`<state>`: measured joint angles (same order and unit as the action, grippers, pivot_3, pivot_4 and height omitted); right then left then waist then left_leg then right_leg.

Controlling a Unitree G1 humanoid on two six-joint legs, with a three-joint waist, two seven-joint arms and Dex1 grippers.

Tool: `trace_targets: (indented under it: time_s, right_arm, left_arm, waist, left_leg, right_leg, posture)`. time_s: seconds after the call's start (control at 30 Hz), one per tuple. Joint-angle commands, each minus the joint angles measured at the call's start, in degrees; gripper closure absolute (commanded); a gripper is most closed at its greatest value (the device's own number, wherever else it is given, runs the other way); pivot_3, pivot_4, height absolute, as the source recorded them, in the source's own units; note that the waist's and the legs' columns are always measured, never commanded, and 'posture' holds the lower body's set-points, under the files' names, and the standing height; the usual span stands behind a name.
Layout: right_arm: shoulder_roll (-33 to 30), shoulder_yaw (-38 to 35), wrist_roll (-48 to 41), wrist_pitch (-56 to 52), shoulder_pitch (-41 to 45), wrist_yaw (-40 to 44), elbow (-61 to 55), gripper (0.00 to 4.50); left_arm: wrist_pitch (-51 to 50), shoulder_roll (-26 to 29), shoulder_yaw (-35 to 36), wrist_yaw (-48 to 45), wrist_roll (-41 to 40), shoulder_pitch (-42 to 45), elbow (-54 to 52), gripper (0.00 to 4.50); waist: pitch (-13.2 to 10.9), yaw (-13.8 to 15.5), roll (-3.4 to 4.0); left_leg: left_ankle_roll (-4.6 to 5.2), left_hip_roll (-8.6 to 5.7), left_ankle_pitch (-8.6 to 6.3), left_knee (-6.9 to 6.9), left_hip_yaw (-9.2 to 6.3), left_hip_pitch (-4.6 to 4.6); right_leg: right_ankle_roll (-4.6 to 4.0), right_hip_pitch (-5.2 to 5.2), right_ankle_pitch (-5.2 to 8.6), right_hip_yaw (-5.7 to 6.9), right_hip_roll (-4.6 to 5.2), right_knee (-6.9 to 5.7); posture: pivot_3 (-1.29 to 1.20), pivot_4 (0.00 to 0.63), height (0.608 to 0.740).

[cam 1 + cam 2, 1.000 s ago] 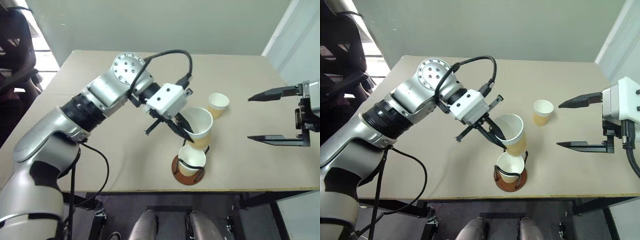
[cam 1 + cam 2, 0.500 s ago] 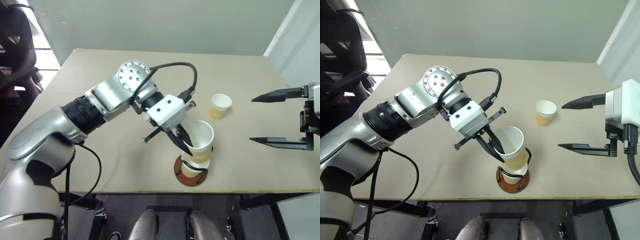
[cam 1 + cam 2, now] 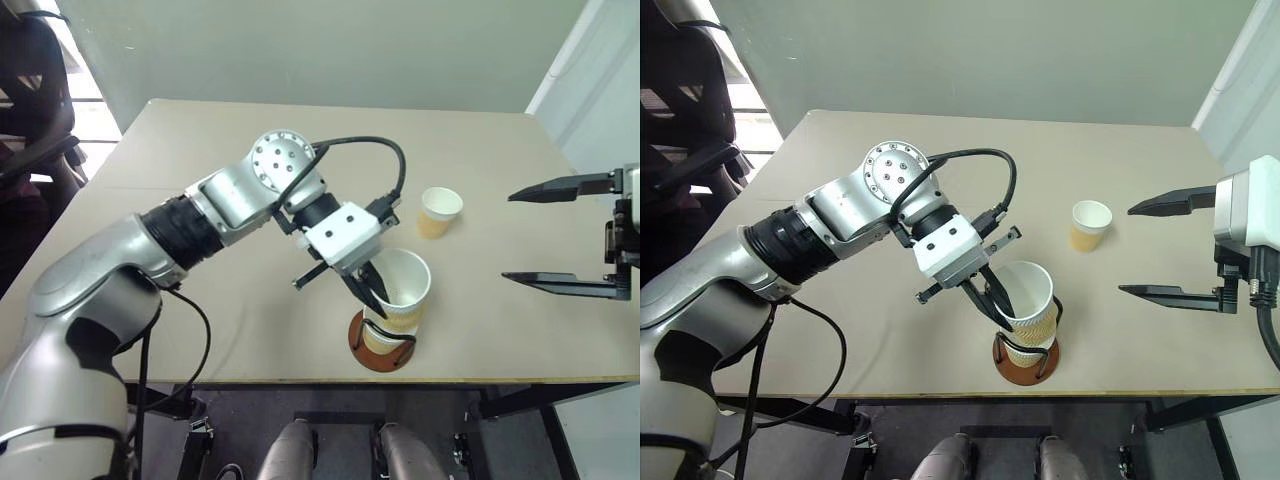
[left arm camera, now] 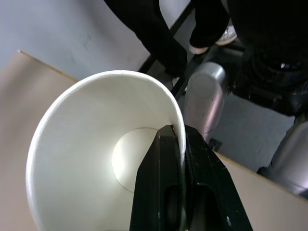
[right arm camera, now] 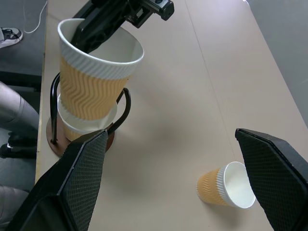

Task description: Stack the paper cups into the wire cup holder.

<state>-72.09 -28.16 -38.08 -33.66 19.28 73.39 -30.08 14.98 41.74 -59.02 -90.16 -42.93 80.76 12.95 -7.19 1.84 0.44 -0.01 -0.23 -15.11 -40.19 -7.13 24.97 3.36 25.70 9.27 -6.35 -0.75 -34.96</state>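
A rectangular beige table carries all task items near its front edge and right half; the far half and the left portion lie bare, leaving open surface around the work area. A round reddish-brown wooden disc with thin black wire loops, the wire cup holder, stands just inside the front edge of the table. Inside the loops sits a tapered paper cup with a tan zigzag-embossed sleeve and a white rolled rim, the lower cup, upright with its mouth facing up. A second, identical cup, the held cup, is partly nested in the lower cup, its long axis tilted slightly off vertical and its open mouth facing up; its smooth white interior and round bottom appear in the left wrist view. The left gripper pinches the wall of the held cup at the rim, one black finger inside and one outside, pressed together on the paper. A third cup, the free cup, stands upright on the table farther back and to the right, well apart from the holder, with clear table on all sides. The right gripper hovers above the table near its right edge, its two black textured fingers spread wide and holding nothing.
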Motion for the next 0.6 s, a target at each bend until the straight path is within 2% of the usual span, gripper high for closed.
trace_targets:
  time_s: [0.03, 0.27, 0.6]
  right_arm:
    - [-0.56, -1.85, -0.63, 0.63, 0.36, -1.09, -0.91, 0.16]
    - [-0.43, -1.15, -0.50, 1.09, 0.29, -1.75, -0.91, 0.16]
    - [-0.52, -1.06, -0.63, 1.26, 0.13, -2.14, -0.94, 0.16]
  left_arm:
    - [1.41, -0.32, 1.25, -2.34, 1.30, 0.54, 0.57, 4.47]
    - [0.46, -0.05, 0.99, -2.34, 0.69, 0.30, 0.20, 4.47]
    - [1.08, -0.84, 1.30, -2.34, 3.11, -0.50, 1.68, 0.96]
  waist:
    - [0.00, 0.00, 0.00]
    - [0.00, 0.00, 0.00]
    - [0.00, 0.00, 0.00]
  left_leg:
    - [0.00, 0.00, 0.00, 0.00, 0.00, 0.00]
    - [0.01, 0.00, -0.01, 0.02, 0.00, 0.00]
    - [0.01, 0.00, -0.01, 0.01, 0.00, 0.00]
  right_leg:
    - [0.03, 0.00, -0.02, 0.00, 0.00, 0.00]
    - [0.22, 0.01, -0.12, 0.01, 0.00, 0.01]
    - [0.21, 0.01, -0.12, 0.01, 0.00, 0.00]
  posture:
    - [0.00, 0.150, 0.740]
    - [0.00, 0.150, 0.740]
    - [0.00, 0.150, 0.740]
